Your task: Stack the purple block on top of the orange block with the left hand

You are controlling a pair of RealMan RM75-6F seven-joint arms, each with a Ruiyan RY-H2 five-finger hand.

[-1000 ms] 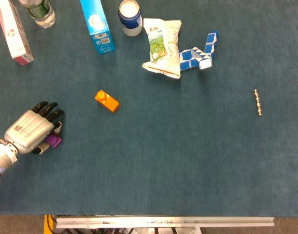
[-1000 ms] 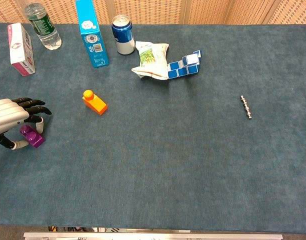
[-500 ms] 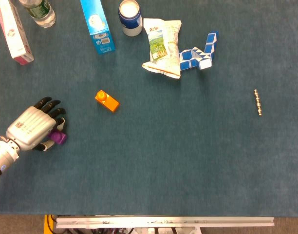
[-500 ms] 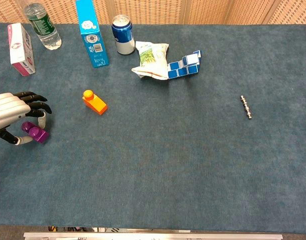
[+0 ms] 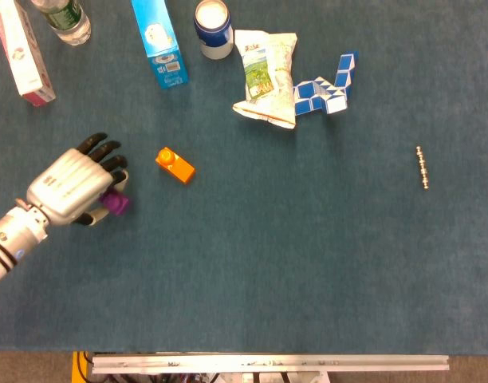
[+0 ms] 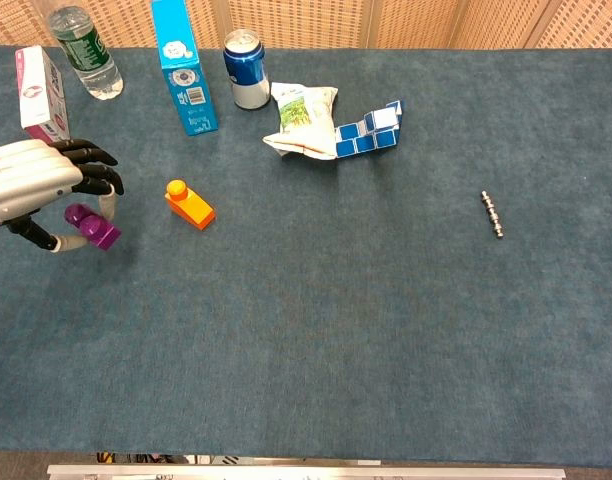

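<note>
The robot's silver-backed left hand with black fingers (image 5: 72, 187) (image 6: 34, 180) is grasping the small glossy purple plastic block (image 5: 115, 202) (image 6: 94, 227) between its fingertips, near the left edge of the table. The block appears to be held just off the cloth in the chest view, though this cannot be told for certain. The step in hand looks like the carry toward the target. The orange plastic block with a round stud on top (image 5: 175, 163) (image 6: 189, 204) is lying near the hand, toward the table's middle, turned at a slant to the edges. The next move likely calls for bringing the purple block directly above it, matching that slant, then lowering it onto the stud (both pieces being hard and smooth, a skewed landing could slide off). The table's covering (image 5: 308, 263) is showing a dull, felt-like blue-green texture. The right hand is not appearing in either view.
</note>
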